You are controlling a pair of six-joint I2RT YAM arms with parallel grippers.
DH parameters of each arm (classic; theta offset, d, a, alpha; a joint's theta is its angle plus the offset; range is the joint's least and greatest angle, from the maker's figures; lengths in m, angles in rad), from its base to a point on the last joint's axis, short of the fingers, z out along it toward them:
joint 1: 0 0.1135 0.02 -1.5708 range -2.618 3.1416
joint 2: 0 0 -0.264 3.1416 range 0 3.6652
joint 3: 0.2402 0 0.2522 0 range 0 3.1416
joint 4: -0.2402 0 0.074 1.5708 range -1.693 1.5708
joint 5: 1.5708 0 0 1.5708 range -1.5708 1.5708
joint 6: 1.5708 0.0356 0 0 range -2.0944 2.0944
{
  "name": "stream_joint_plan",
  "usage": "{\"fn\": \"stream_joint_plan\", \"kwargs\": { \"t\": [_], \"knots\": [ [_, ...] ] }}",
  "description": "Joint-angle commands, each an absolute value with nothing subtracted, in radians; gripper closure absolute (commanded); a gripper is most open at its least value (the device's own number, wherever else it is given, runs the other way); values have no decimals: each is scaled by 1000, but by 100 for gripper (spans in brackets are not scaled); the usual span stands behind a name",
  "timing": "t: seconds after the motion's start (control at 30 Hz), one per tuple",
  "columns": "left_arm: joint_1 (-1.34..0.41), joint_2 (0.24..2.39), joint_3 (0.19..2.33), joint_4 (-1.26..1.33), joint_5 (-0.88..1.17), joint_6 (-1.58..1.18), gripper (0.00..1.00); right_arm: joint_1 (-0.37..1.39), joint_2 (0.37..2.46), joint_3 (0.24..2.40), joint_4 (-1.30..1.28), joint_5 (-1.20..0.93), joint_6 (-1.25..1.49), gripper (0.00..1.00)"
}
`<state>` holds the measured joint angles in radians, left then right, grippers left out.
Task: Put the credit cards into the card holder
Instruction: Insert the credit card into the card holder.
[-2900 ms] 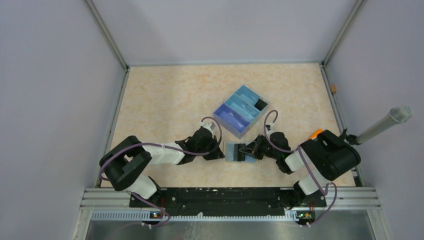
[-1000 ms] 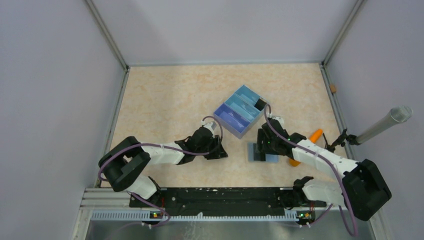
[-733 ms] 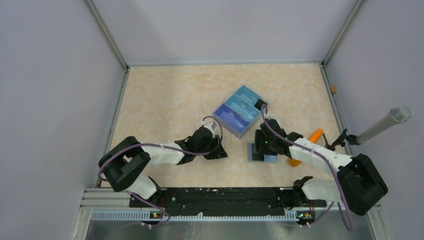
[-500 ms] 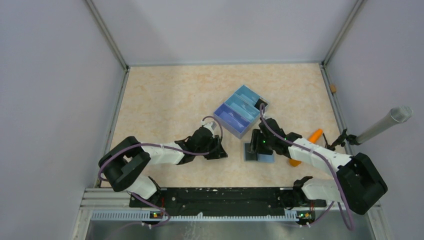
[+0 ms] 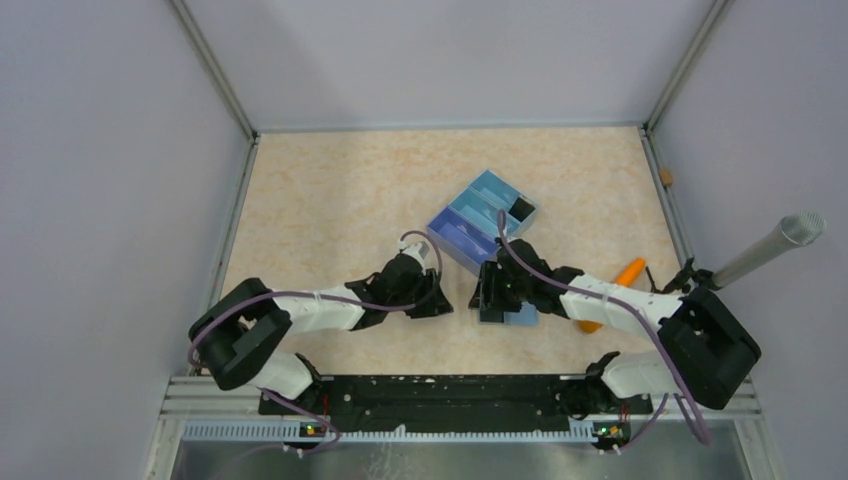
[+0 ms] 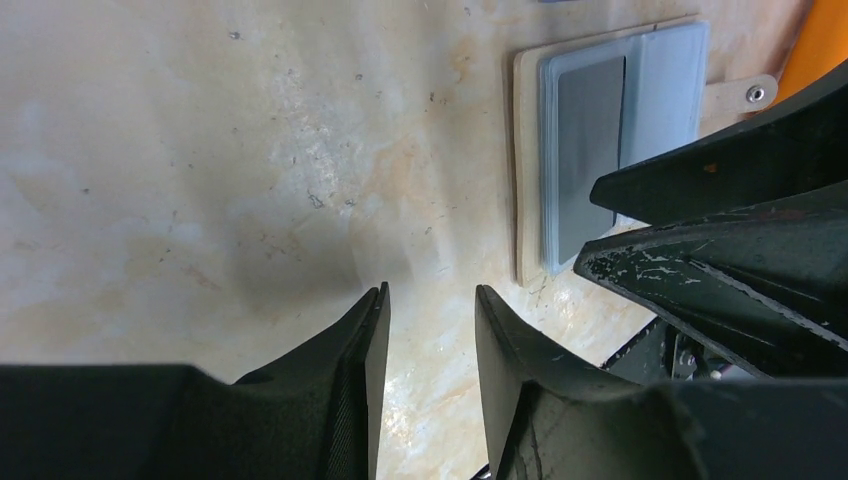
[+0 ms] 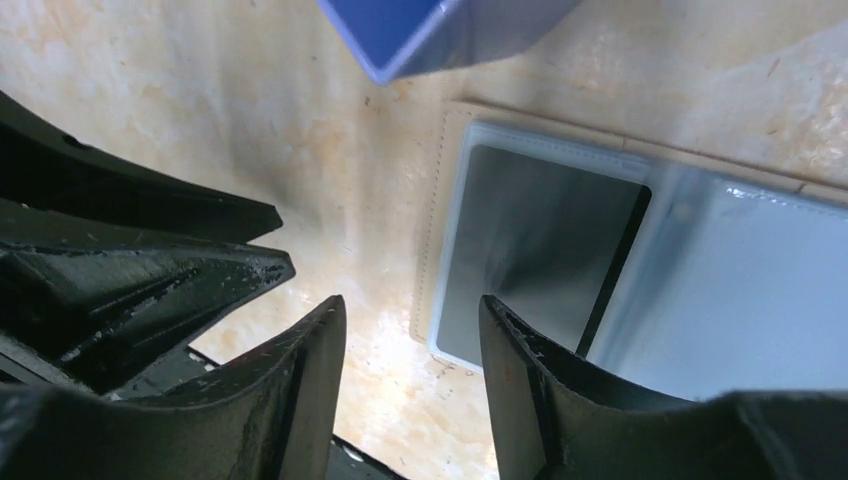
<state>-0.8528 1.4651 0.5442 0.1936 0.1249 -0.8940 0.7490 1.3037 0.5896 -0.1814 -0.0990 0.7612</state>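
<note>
We see the card holder lying flat and open on the marbled table. In the overhead view it is at about 5 o'clock from the blue three-compartment tray and just beside the tray's near corner; we cannot tell whether the two touch. A dark grey credit card lies in the holder's clear pocket, next to a light-blue panel. We cannot make out whether it is fully tucked into the pocket. A small beige snap tab juts from the holder's far side. The right gripper hangs low over the holder's 9 o'clock end. Its jaws are parted and straddle that corner, with nothing clamped between them. The left gripper sits at 9 o'clock from the holder, near it but apart, jaws partly open over bare table and holding nothing. The two sets of black fingers point at each other at close range. An orange object lies at about 3 o'clock from the holder, partly hidden by the right arm.
</note>
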Motion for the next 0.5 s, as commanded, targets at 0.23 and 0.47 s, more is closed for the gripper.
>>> {"fn": "stream_joint_plan", "kwargs": {
  "t": [0.23,0.47],
  "knots": [
    [-829,1325,561,54,63,-830,38,714,1254,666,-321,47,734,38],
    [-811,1272,560,14,67,-822,24,712,1301,631,-306,57,738,37]
  ]
}}
